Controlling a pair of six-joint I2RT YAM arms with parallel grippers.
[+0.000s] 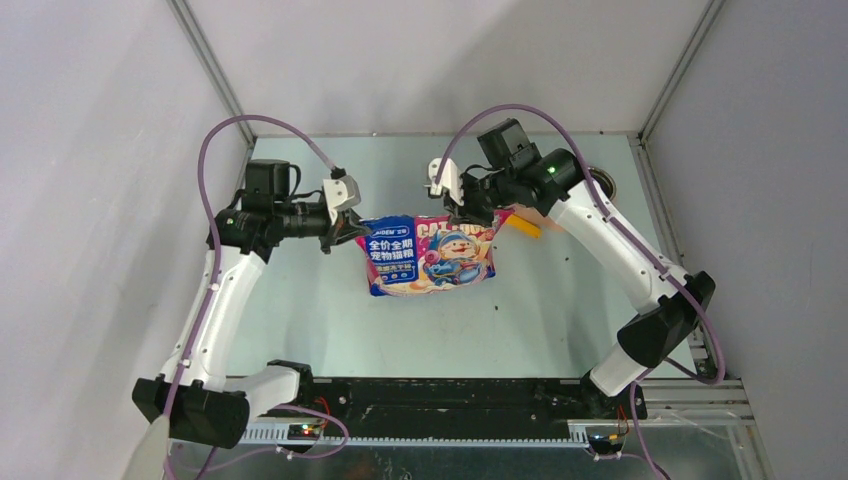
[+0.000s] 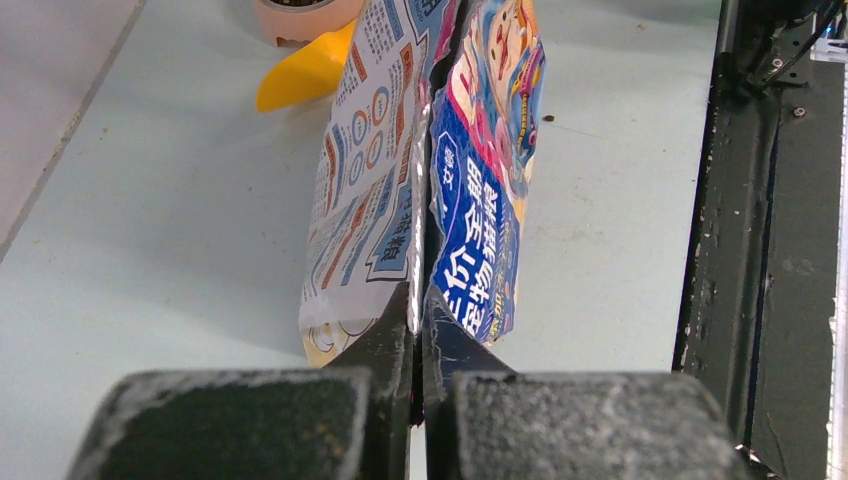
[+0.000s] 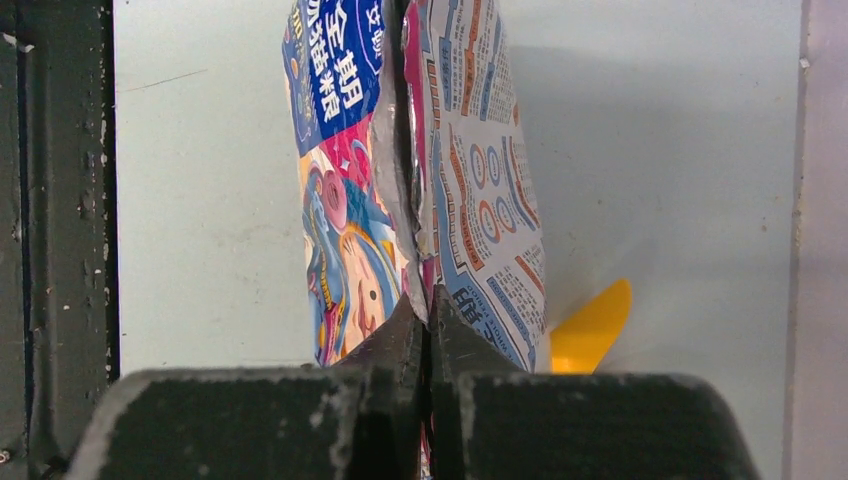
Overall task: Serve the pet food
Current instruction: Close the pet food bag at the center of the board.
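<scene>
A glossy pink-and-blue cartoon-printed bag hangs between my two grippers above the pale table. My left gripper is shut on the bag's left top corner; its wrist view shows both fingertips pinching the seam of the bag. My right gripper is shut on the top edge, right of the middle and short of the corner, jaws pressed together on the seam of the bag. The pet food is mostly hidden; some brown kibble shows in the pinkish bowl. A yellow scoop lies just behind the bag on the right.
A pinkish bowl stands beyond the scoop, mostly hidden by the right arm from above. A black rail runs along the near edge. Grey walls close in both sides and the back. A small dark speck lies below the bag.
</scene>
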